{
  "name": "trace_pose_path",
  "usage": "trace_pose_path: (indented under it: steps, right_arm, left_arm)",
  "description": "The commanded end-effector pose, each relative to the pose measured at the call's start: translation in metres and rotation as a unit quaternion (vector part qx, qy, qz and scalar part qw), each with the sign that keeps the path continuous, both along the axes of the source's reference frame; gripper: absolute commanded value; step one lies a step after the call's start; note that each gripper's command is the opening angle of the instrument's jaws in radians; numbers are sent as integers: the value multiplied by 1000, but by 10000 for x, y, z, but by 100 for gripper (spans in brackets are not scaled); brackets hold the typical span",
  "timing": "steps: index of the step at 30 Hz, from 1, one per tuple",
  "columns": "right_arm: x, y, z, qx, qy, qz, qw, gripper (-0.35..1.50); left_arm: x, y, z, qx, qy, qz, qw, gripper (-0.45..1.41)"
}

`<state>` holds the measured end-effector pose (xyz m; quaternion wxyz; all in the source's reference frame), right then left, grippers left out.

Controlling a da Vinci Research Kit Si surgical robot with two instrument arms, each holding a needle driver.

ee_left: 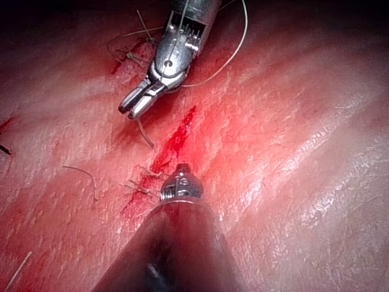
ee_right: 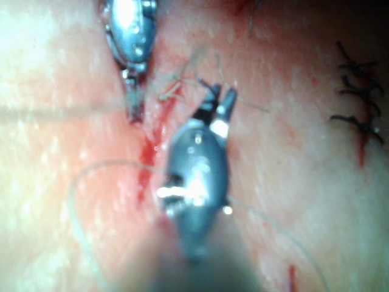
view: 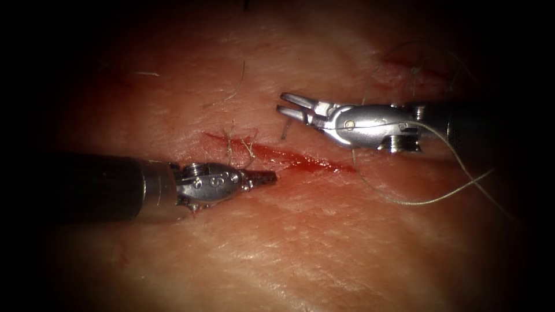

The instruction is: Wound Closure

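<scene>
The cut (view: 300, 160) runs slantwise across the tissue (view: 324, 248) with red fluid in it. My left tool (view: 267, 177) reaches in from the left with its jaws shut, the tip at the cut's lower edge, and I see nothing held in it. My right tool (view: 287, 104) hovers just above and right of the cut with its jaws open and holding nothing. Pale thread (view: 416, 202) drapes over the right tool's wrist and loops down onto the tissue right of the cut. A short thread end (view: 286, 130) stands under the right jaws.
Short cut thread ends (view: 240, 145) stick up at the cut's left end. An older stitched cut (view: 416, 68) with dark sutures lies at the far upper right, also seen as dark sutures (ee_right: 358, 103) in the right wrist view. Loose hairs (view: 234, 92) lie on the tissue.
</scene>
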<state>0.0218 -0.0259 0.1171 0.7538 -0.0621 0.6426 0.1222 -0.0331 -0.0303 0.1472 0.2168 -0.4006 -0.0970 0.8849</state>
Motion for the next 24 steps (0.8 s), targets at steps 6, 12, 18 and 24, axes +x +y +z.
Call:
trace_pose_path:
  steps: [6, 12, 18, 24]
  right_arm:
    - [6, 1, -1, 1, 6, 1, 1000, -35]
    - [7, 0, -1, 9, 11, 1, 1000, -35]
    - [7, -2, -1, 61, 24, -1, 998, -35]
    - [8, -5, 0, 92, 24, -6, 995, -35]
  left_arm:
    - [-5, -4, 6, 1, -1, 1, 1000, -15]
    - [-5, -4, 6, 1, -1, 1, 1000, -15]
    - [-4, -4, 6, 1, 0, 2, 1000, -15]
    - [-3, -4, 5, 1, 0, 3, 1000, -15]
